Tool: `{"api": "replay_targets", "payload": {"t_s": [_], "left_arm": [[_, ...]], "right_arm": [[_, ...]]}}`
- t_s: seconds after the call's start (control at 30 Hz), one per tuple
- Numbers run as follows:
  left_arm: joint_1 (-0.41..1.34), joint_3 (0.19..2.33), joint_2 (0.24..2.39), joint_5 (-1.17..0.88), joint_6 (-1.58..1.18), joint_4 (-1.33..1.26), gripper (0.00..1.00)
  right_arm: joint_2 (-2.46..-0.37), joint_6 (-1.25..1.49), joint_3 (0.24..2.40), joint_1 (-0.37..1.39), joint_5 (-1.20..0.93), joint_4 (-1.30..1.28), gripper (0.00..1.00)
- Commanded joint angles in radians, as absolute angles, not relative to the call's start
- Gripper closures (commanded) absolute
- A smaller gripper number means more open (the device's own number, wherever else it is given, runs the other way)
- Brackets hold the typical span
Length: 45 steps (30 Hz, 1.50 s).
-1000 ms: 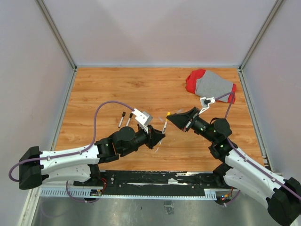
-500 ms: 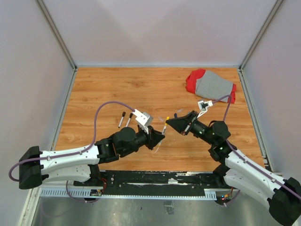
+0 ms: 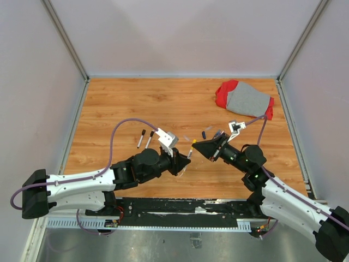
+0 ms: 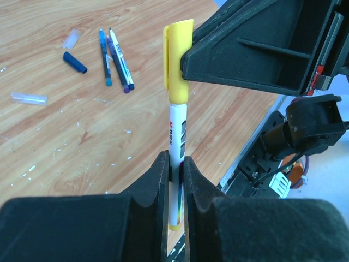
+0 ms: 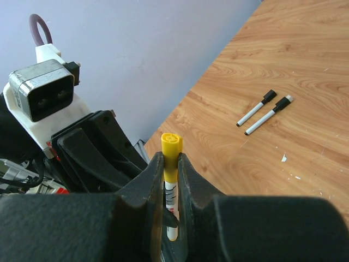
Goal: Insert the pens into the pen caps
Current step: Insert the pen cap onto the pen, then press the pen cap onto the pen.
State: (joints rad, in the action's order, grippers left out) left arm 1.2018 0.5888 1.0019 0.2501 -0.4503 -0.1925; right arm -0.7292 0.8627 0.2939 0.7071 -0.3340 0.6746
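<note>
Between the two sets of jaws, clear of the bench (image 3: 136, 103), hangs a white pen (image 4: 176, 131). The left jaws are clamped on its barrel, and the right jaws are clamped on the yellow cap (image 4: 178, 60) sitting on its far end. Its long axis runs straight from the left jaws to the right jaws, capped end toward the right.

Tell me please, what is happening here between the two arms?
The left hand grips a white pen by its barrel, and the right hand grips a yellow cap that sits over the pen's end. Two black-capped pens lie on the table; three more pens and a blue cap lie elsewhere.
</note>
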Motion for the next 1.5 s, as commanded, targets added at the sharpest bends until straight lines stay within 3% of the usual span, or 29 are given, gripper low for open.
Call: {"api": "replay_targets", "payload": {"t_s": [0.0, 0.37, 1.07, 1.37, 1.47], "left_arm": [[1.197, 0.637, 0.974, 0.32, -0.448, -0.29, 1.0], [1.198, 0.645, 0.95, 0.312, -0.445, -0.314, 1.0], [1.197, 0.645, 0.93, 0.309, -0.442, -0.335, 0.99], [1.197, 0.601, 0.916, 0.313, -0.457, -0.319, 1.0], [1.197, 0.583, 0.9, 0.322, -0.459, -0.301, 1.0]], "right_arm": [[-0.721, 0.825, 0.268, 0.758, -0.357, 0.615, 1.0], [-0.714, 0.704, 0.254, 0.919, -0.187, 0.491, 1.0], [-0.714, 0.715, 0.157, 1.1, -0.046, 0.467, 1.0], [-0.57, 0.664, 0.237, 1.102, 0.069, 0.311, 0.99], [-0.498, 0.61, 0.299, 1.102, 0.173, 0.181, 0.81]]}}
